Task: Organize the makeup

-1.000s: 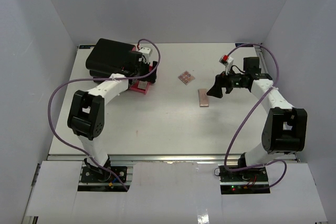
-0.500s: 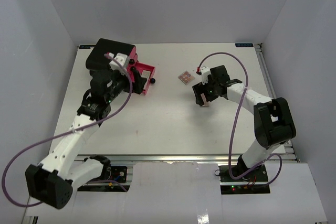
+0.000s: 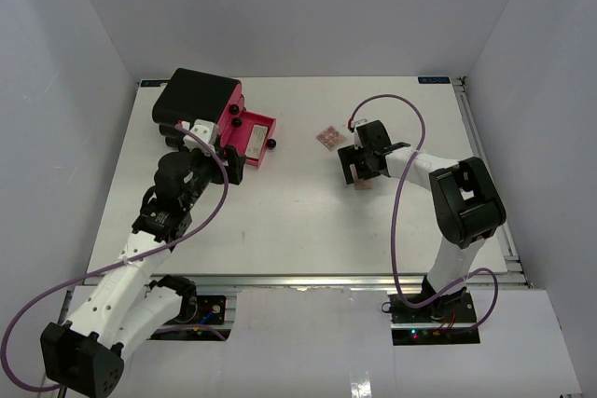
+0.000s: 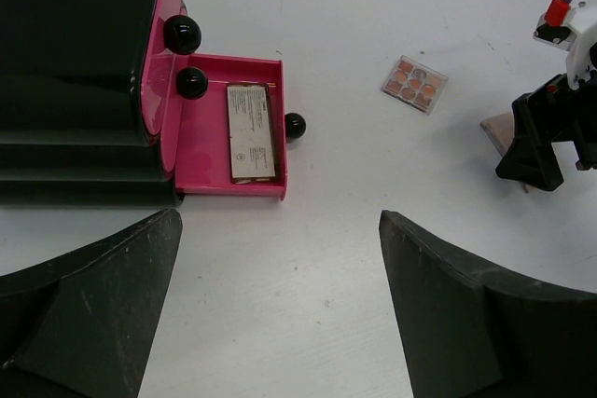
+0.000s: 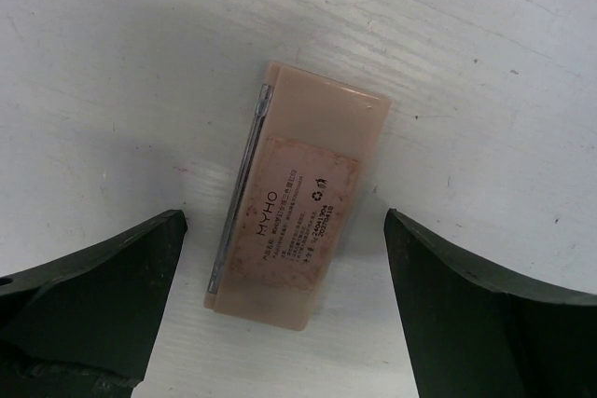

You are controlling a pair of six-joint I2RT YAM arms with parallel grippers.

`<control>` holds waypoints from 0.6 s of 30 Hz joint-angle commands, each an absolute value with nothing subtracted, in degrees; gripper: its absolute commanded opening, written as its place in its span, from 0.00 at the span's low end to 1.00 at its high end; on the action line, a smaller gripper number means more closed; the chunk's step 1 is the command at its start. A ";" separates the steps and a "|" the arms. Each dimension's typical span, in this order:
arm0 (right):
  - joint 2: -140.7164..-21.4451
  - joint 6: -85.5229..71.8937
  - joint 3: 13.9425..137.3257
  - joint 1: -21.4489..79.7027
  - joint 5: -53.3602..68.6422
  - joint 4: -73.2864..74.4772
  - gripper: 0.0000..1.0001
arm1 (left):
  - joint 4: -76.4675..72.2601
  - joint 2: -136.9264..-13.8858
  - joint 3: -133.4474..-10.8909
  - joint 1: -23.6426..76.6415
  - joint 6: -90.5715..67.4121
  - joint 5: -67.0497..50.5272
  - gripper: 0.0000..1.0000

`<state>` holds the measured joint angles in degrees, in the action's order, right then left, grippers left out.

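A pink rectangular palette [image 5: 294,198] lies label-up on the white table. My right gripper [image 5: 284,223] is open and straddles it, one finger on each side, neither touching. From above, the right gripper [image 3: 359,165] covers most of the palette [image 3: 362,185]. A pink square palette [image 3: 329,137] lies apart, farther back; it also shows in the left wrist view [image 4: 414,84]. My left gripper [image 4: 278,230] is open and empty above bare table, just in front of the open pink drawer [image 4: 210,179], which holds a flat greyish-beige compact [image 4: 252,132]. The other cosmetics are out of view.
The big black box [image 3: 198,98] with pink drawers and black knobs [image 4: 295,126] stands at the back left, its lowest drawer [image 3: 264,124] pulled out. White walls enclose the table on three sides. Purple cables loop over both arms.
My left arm pulled back from the box, leaving the drawer open with the compact inside. My right gripper swung left and came down around the rectangular palette.
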<state>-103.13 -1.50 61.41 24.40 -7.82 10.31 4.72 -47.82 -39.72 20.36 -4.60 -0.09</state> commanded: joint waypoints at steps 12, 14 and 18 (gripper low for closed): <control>-104.73 -4.18 61.08 19.78 -0.97 8.61 0.59 | 3.52 -45.00 -39.64 20.13 -3.87 0.35 0.98; -104.21 -3.83 61.12 19.86 -0.97 8.61 0.51 | 3.65 -44.93 -39.64 20.13 -3.87 0.35 0.98; -103.21 -2.50 61.51 20.12 -0.88 8.53 0.36 | 3.61 -45.00 -39.64 20.13 -3.87 0.44 0.98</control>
<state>-103.48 -3.32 61.41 19.59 -2.63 9.13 4.27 -46.00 -39.72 20.36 -4.29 0.08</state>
